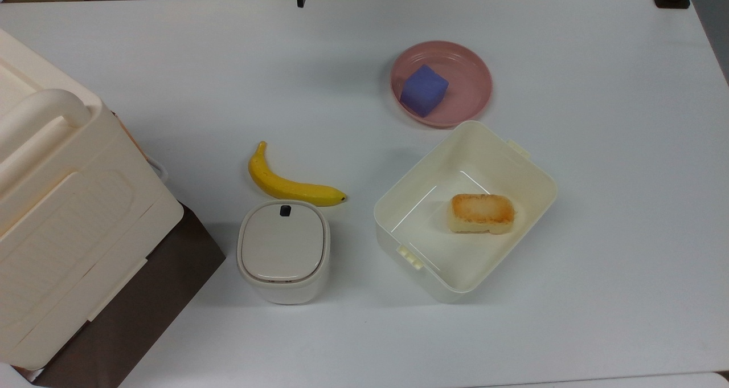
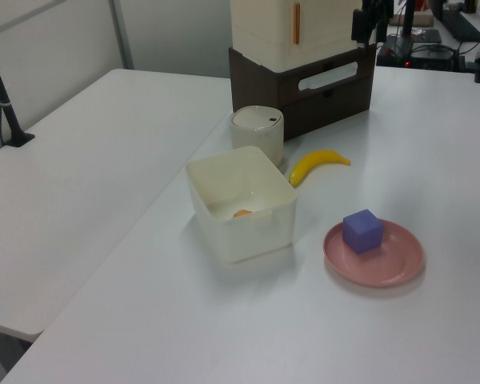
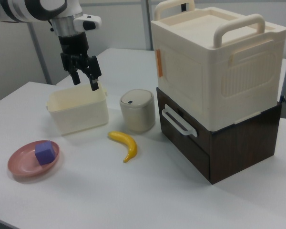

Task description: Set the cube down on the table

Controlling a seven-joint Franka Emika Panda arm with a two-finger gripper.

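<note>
Awaiting pickup, the cube sits on the pink plate; the gripper, fingers spread and empty, hangs high at the top view's upper edge; next, a descent leftward in the right view.

The tabletop lies bare along the top view's right side and across its upper part, giving broad room. The plate with the cube sits just above the open box, nearly touching its rim, so the way between them is shut. The banana and the lidded pot crowd the middle. The big case blocks the top view's left. In the right view the hand hangs open, high up
</note>
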